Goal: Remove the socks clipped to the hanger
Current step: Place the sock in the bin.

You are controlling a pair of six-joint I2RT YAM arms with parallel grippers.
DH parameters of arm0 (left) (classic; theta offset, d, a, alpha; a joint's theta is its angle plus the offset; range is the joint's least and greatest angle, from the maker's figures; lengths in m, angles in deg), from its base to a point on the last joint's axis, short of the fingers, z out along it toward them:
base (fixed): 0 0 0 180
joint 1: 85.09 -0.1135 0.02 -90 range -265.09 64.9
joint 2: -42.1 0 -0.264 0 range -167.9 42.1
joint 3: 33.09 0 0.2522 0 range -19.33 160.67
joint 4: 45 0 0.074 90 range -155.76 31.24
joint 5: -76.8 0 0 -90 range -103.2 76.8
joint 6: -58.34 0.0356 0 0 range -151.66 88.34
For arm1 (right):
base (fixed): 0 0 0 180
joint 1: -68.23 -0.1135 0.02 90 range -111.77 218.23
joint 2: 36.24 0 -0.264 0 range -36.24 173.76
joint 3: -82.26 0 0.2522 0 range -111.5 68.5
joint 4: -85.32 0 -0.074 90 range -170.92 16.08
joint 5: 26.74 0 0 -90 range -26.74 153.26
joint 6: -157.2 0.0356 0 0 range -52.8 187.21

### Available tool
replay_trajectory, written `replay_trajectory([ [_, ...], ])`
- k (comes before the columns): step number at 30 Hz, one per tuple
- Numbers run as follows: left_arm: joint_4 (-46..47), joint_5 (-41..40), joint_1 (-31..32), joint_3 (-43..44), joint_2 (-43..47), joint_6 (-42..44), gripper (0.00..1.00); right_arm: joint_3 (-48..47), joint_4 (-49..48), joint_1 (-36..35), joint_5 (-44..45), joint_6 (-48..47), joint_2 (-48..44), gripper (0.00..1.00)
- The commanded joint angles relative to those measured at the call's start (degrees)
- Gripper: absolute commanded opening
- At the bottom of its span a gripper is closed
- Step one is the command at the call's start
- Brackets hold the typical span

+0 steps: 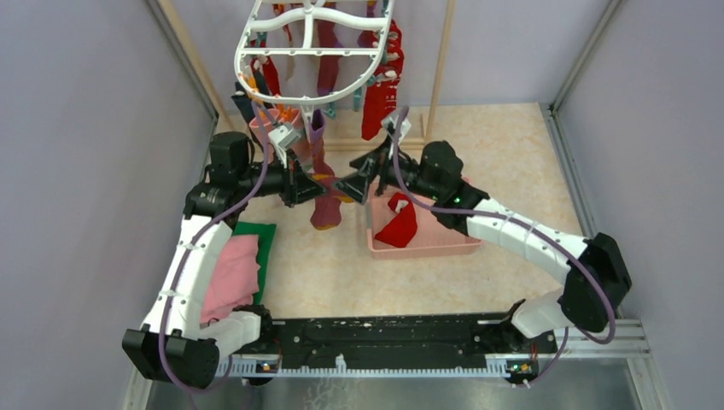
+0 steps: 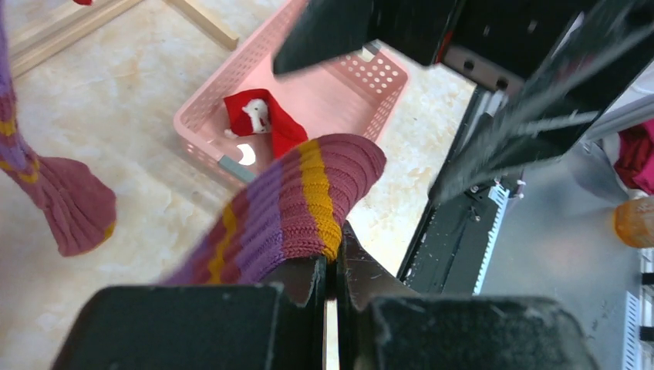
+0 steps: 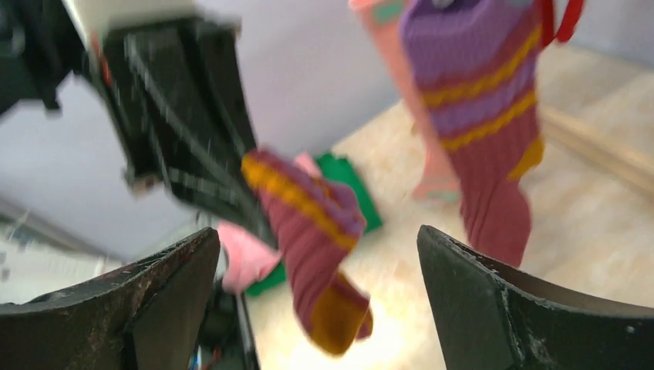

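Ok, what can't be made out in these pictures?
- Top view: the white plastic oval hanger is cut off by the upper edge, so what hangs on its far side cannot be counted.
- Left wrist view: the maroon ribbed sock with yellow bands, pinched in the shut left hand, has its other end hidden behind the hand's own body.
- Right wrist view: motion blur smears everything; the purple-striped sock has its upper end cut off by the top edge.

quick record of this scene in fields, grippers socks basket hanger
left gripper: shut on striped sock
right gripper: open, facing that sock, holding nothing
basket: pink, one red sock inside
hanger: white, several socks clipped on
cloths: pink on green, folded, beside left arm
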Motion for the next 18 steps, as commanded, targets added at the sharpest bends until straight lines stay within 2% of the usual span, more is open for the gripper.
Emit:
replay_trajectory([
  [1, 1.1, 3.98, 1.58, 2.45, -1.34, -0.79, 0.0, 7.1, -3.76, 0.27, -8.97, -3.98, -5.99, 0.99],
  [4, 1.1, 3.53, 3.62, 3.13, -1.96, -0.99, 0.0, 8.02, -4.41, 0.23, -11.97, -4.47, -5.93, 0.96],
  [6, 1.1, 2.68, 4.98, 3.46, -2.2, -1.05, 0.0, 7.65, -5.21, 0.23, -13.09, -3.19, -4.76, 0.89],
  [7, 1.11, 2.39, 5.46, 3.64, -2.15, -1.12, 0.0, 7.15, -5.21, 0.23, -13.71, -2.55, -4.1, 0.82],
  [8, 1.1, 2.16, 5.7, 3.78, -2.04, -1.12, 0.0, 6.65, -5.12, 0.23, -14.77, -2.04, -3.57, 0.73],
  [9, 1.1, 2.06, 5.91, 3.89, -2.03, -1.13, 0.01, 6.27, -5.03, 0.23, -15.84, -1.42, -2.94, 0.57],
  [10, 1.1, 2.1, 6.0, 4.03, -2.01, -1.13, 0.06, 5.99, -4.58, 0.27, -16.55, -1.27, -2.62, 0.29],
  [11, 0.91, 2.27, 6.05, 4.23, -2.18, -1.13, 0.14, 5.83, -3.23, 0.47, -16.4, -1.38, -2.7, 0.04],
  [13, -0.69, 3.09, 6.05, 5.13, -2.72, -0.62, 0.31, 6.27, 0.49, 1.07, -14.48, -2.12, -4.1, 0.0],
  [14, -1.86, 3.37, 6.05, 5.74, -3.2, 0.05, 0.43, 7.5, 1.88, 1.62, -13.24, -2.71, -5.36, 0.0],
  [16, -4.45, 2.99, 6.05, 7.49, -4.34, 1.87, 0.75, 9.1, 7.38, 2.75, -9.01, -4.56, -8.89, 0.0],
  [17, -5.91, 2.39, 6.05, 8.6, -5.03, 2.93, 0.88, 9.22, 9.56, 3.64, -7.42, -5.58, -10.85, 0.0],
  [18, -7.62, 1.66, 5.98, 10.2, -5.79, 4.35, 0.97, 8.74, 13.49, 4.47, -5.67, -7.05, -12.66, 0.0],
])
